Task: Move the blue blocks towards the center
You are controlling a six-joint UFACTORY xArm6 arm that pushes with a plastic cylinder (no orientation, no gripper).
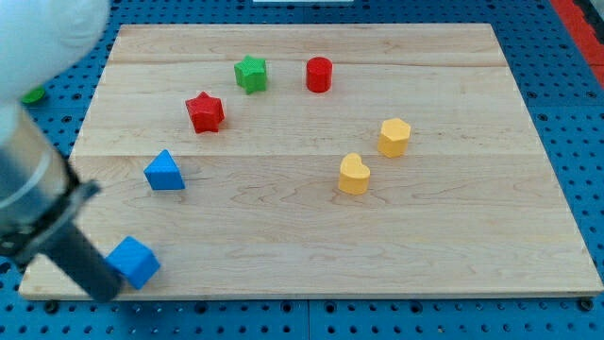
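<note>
Wooden board point(311, 246) on a blue pegboard point(566, 113), seen from above and in front. Your rod enters from the frame's lower left as a blurred dark shaft; your tip point(106, 291) sits at the lower left corner of the board, touching or all but touching the left side of the blue cube point(133, 262). That placement appears deliberate: with the tip on the cube's outer side, a push toward the frame's right and up would carry the cube inward, toward the board's centre.

The second task block, the blue triangle point(164, 171), lies at mid-left, well apart from the tip and above the cube. Both blue blocks remain far from centre, so the task looks to be at its start.

There are no fingers to open or close here: the arm ends in a plain rod, it holds nothing, and its only contact, if any, is the side of the cube; blur prevents telling whether a gap remains.

Other blocks: red star point(205, 111) and green star point(250, 74) at upper left; red cylinder point(319, 74) at upper centre; two yellow blocks right of centre, a yellow heart point(354, 175) and a yellow hexagon point(394, 137). A small green object point(34, 94) lies off the board at far left.
</note>
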